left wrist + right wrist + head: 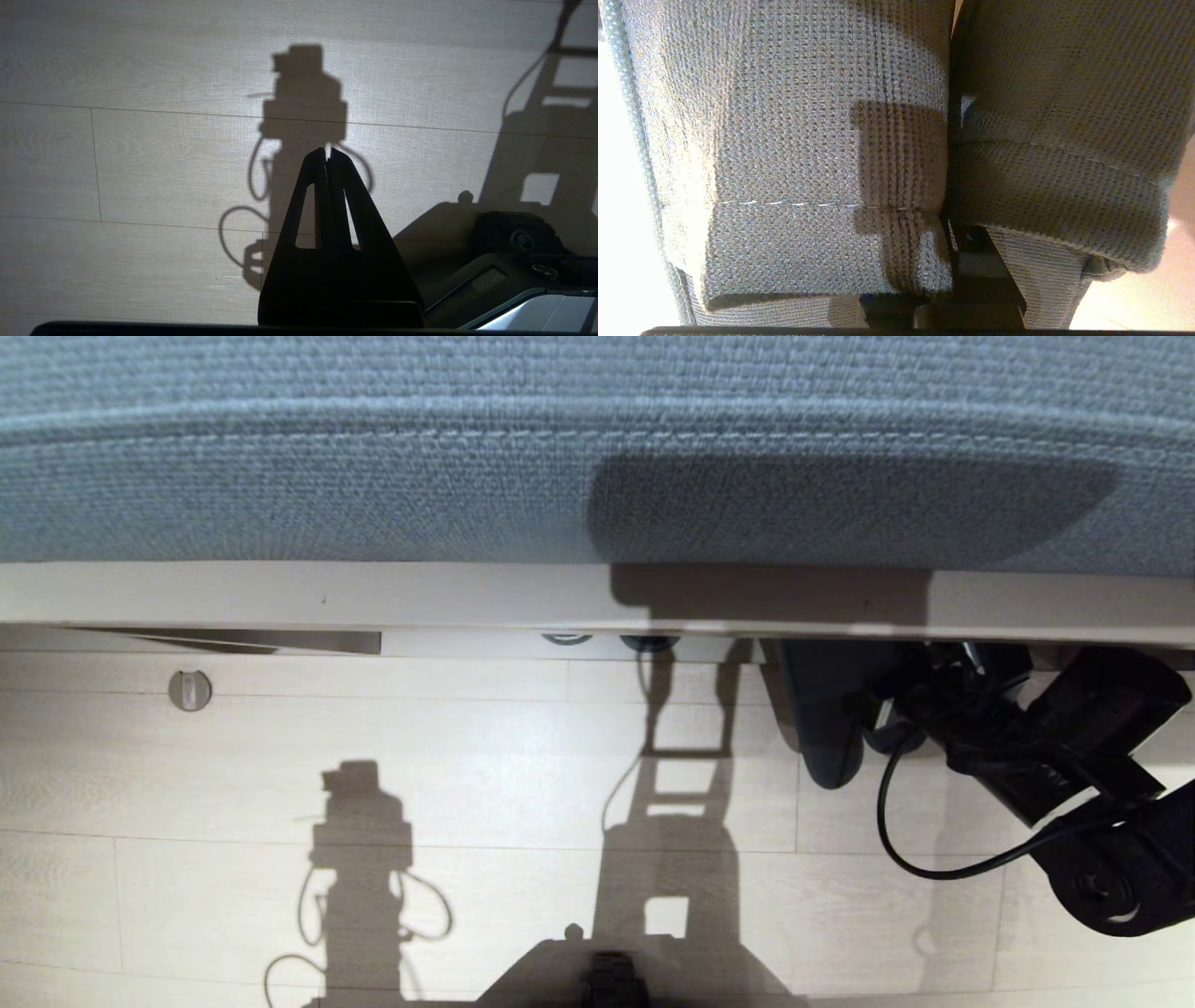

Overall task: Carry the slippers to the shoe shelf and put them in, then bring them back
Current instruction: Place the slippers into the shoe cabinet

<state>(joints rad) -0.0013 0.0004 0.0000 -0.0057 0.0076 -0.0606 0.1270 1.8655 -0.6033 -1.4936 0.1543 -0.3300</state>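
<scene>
1. Hanging side by side, the slippers (784, 140) fill the right wrist view with their woven toe bands touching; in the head view a dark end of them (822, 728) shows just below a beige ledge (308, 593).
2. Between the two slippers sits the right gripper (966, 261), clenched on their inner edges.
3. Pale plank floor (467, 775) lies beneath, and grey-blue woven fabric (373, 448) spans above the ledge.
4. Parked low, the left gripper (327, 156) points at the floor, fingers pressed together, empty.
</scene>
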